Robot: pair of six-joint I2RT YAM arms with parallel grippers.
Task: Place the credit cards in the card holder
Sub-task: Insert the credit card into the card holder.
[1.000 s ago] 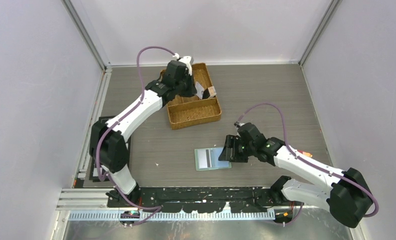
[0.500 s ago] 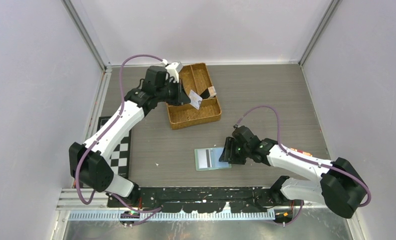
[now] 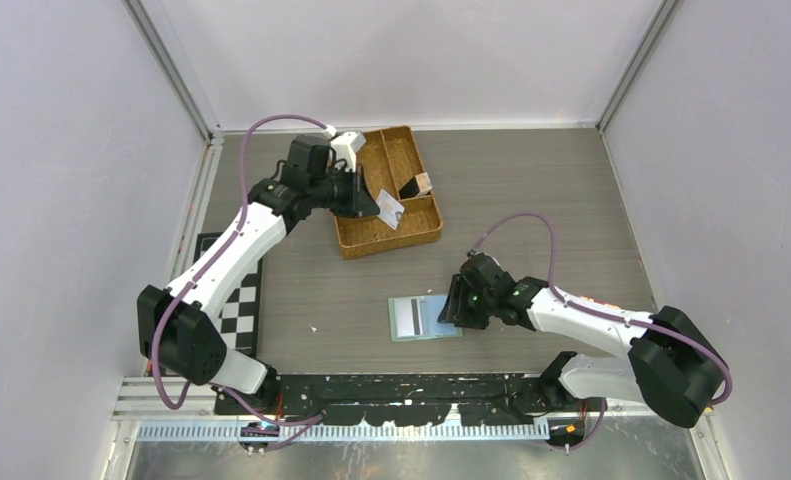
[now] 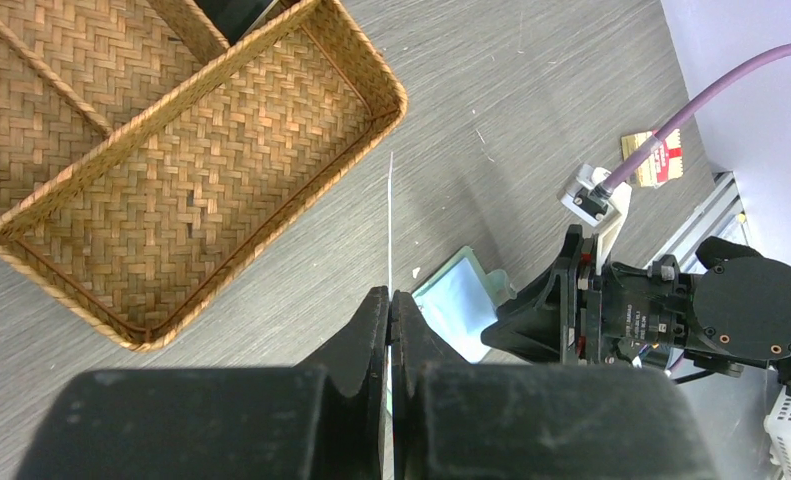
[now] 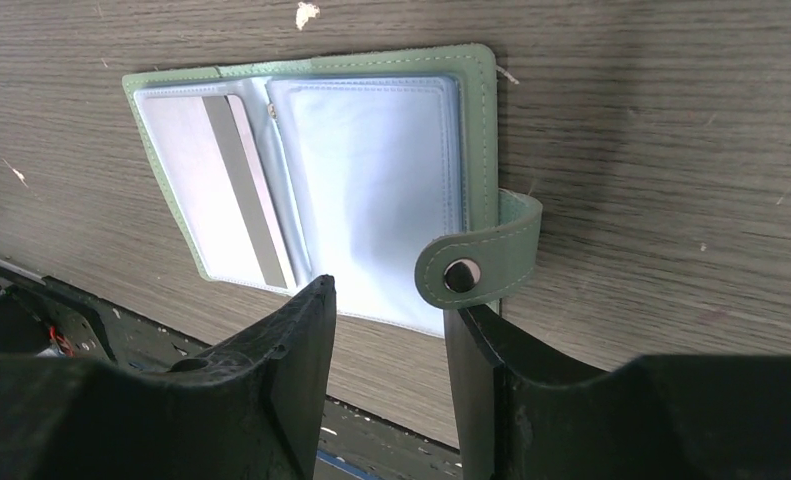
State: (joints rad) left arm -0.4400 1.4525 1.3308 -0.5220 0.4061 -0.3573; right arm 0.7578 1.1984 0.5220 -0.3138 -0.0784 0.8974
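All three cameras (looking down) see the card holder (image 5: 361,190).

Two grippers, left gripper (image 4: 391,310) and right gripper (image 5: 386,310), one green card holder (image 5: 481,120), one woven tray (image 4: 366,55), one checkered board (image 3: 239,312), two credit cards, pale card (image 3: 391,208) and striped card (image 5: 211,190)

Tray (image 3: 391,241) on far half of tabletop (image 3: 541,190), left of centre. Left gripper (image 3: 374,204) above tray's near compartment, card (image 3: 392,210) pinched between fingers, clear of tray. Card holder (image 3: 399,322) lying opened near tabletop's near edge, centre; second card (image 5: 211,190) in its left pocket. Right gripper (image 3: 455,304) at card holder's right edge, jaws either side of snap strap (image 5: 481,255). Checkerboard (image 3: 233,312) at tabletop's left edge.
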